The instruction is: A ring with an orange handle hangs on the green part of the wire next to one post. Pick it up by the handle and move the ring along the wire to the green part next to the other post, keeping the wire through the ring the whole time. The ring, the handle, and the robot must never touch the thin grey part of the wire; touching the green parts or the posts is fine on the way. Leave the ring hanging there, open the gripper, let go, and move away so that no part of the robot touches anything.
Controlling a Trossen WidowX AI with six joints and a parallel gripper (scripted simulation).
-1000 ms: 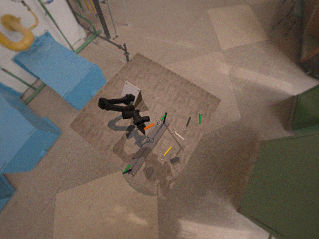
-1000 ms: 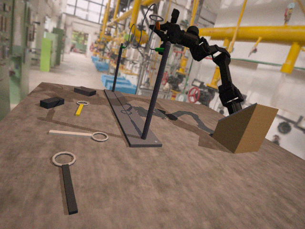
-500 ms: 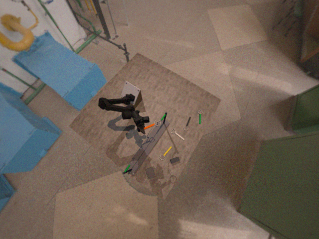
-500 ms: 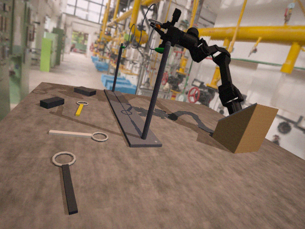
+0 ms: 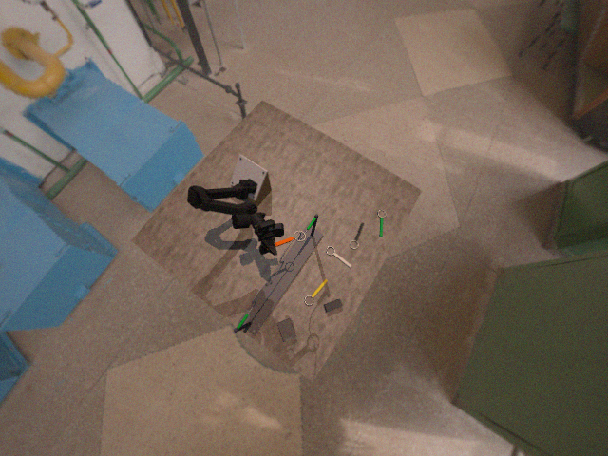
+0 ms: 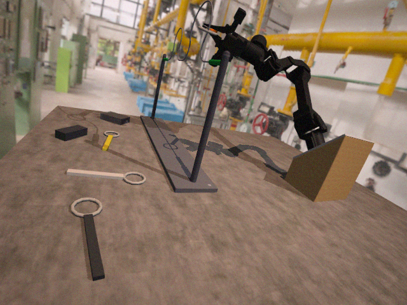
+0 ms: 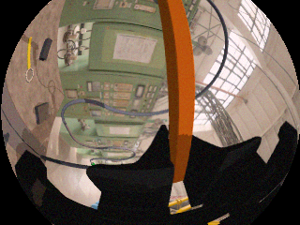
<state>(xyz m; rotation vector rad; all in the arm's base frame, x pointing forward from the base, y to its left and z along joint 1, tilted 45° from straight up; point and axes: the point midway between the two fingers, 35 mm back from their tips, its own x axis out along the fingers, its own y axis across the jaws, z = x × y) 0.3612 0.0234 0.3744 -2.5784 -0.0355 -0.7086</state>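
Note:
My gripper (image 5: 273, 247) (image 6: 212, 30) (image 7: 167, 129) is shut on the orange handle (image 5: 284, 241) (image 7: 182, 70). The pale ring (image 5: 299, 231) at the handle's end is high above the base board and appears to surround the near side of the tall arch of the grey wire (image 6: 212, 13) (image 7: 227, 42). Whether ring and wire touch cannot be told. The near green part (image 5: 312, 223) (image 6: 214, 62) is below the ring beside the near post (image 6: 210, 121). The other green part (image 5: 242, 321) (image 6: 165, 59) is beside the far post (image 6: 158, 88).
Loose rings with black (image 5: 359, 231) (image 6: 93, 246), white (image 5: 342, 258) (image 6: 95, 173), yellow (image 5: 319, 288) (image 6: 107, 142) and green (image 5: 381, 228) handles lie on the table. Two dark blocks (image 5: 333, 305) (image 6: 70, 132) lie near the yellow one. A wedge-shaped stand (image 6: 341, 167) is at the arm's base.

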